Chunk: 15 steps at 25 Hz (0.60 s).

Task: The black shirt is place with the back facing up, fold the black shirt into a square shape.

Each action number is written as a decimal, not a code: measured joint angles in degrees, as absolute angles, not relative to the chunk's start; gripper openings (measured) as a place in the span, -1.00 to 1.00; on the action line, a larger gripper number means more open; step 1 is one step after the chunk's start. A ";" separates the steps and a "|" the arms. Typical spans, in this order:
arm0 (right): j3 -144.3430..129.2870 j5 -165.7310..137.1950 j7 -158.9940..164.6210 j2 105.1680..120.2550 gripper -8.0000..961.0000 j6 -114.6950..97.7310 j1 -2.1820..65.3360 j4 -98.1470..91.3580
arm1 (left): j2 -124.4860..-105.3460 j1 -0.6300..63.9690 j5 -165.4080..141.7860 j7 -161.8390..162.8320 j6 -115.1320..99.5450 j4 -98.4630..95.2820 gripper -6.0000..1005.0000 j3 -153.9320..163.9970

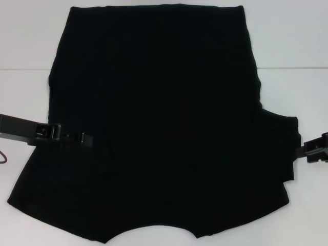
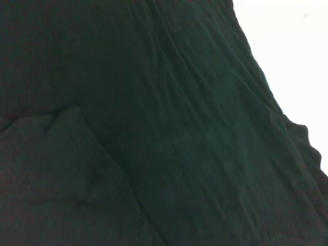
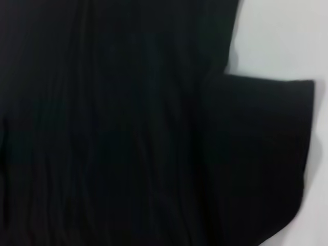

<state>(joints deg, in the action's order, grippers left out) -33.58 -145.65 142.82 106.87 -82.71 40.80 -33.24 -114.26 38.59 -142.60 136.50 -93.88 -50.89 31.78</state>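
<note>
— Black shirt (image 1: 159, 118) spread flat, filling mid-frame on the white counter (image 1: 287, 36). Soft, limp, light?
— Likely. Best pinched at sleeve edges. Left tool (image 1: 84, 138) over left sleeve, right tool (image 1: 320, 148) beside right sleeve; jaw states impossible to tell.

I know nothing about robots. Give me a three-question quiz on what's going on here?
1. True or false: white letters show on the black shirt.
2. Which sleeve sticks out flat?
A. the one by the right gripper
B. the one by the left gripper
3. Fill in: the left gripper lies over the shirt's ____ edge.

Key: 1 false, the side facing up is plain; 2 A; 3 left.
</note>
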 joint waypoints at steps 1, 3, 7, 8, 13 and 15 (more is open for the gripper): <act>-33.63 -145.81 142.82 107.05 0.24 -82.38 40.96 -32.97 | -114.26 38.55 -142.55 136.50 -93.73 -50.89 0.10 31.75; -33.74 -145.93 142.82 107.53 0.14 -81.46 41.16 -32.45 | -114.26 38.47 -142.48 136.49 -93.37 -50.84 0.10 31.72; -34.52 -145.99 142.82 107.97 -0.08 -79.61 41.46 -30.72 | -114.35 38.35 -142.47 136.47 -92.49 -50.15 0.10 31.72; -34.84 -145.99 142.83 107.97 -0.10 -79.26 41.55 -30.31 | -114.35 38.34 -142.47 136.46 -92.43 -50.08 0.10 31.72; -35.35 -145.99 143.23 108.21 -0.17 -77.36 41.62 -29.55 | -114.35 38.32 -142.03 136.43 -92.36 -50.06 0.10 31.73; -35.37 -145.99 143.50 108.54 -0.20 -76.53 41.64 -29.55 | -114.35 38.32 -141.97 136.43 -92.35 -50.06 0.10 31.73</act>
